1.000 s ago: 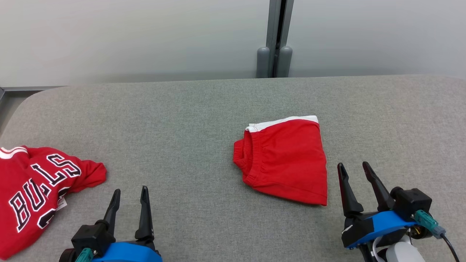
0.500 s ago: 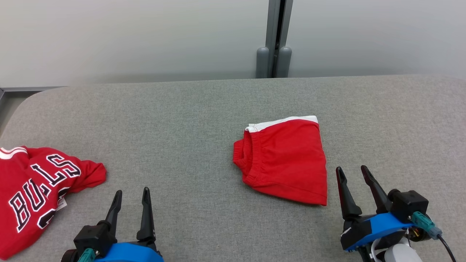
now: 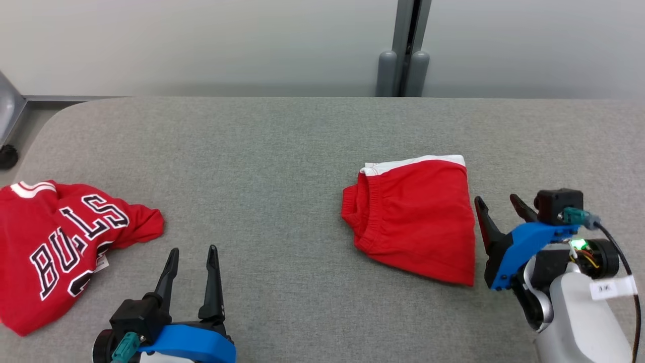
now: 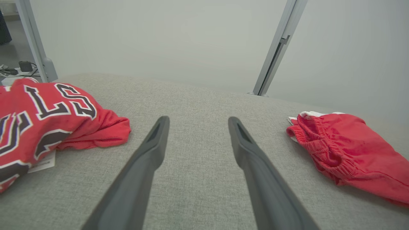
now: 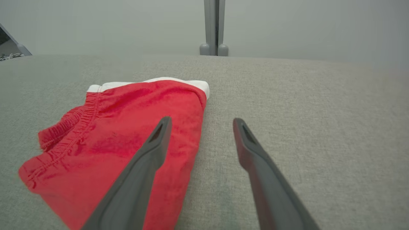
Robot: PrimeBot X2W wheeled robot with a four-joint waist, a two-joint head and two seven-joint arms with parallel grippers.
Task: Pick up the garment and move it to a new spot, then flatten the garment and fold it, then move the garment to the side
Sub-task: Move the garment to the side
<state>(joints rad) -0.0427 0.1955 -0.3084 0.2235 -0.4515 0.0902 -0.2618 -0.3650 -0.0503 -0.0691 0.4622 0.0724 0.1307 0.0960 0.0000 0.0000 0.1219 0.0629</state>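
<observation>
Head view gives you the folded red shorts (image 3: pixel 413 217) lying flat right of centre on the grey padded table (image 3: pixel 277 151). Your right gripper (image 3: pixel 496 198) sits just beside their right edge, jaws spread and empty, probably lined up to take that edge and shift them aside. Your left gripper (image 3: pixel 193 249) hovers open, holding nothing, near the crumpled Bulls jersey (image 3: pixel 65 247).

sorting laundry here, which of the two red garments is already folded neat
The red shorts with the white band, lying flat beside the right pincer. The other, the lettered jersey at the left, lies crumpled in a heap.
</observation>
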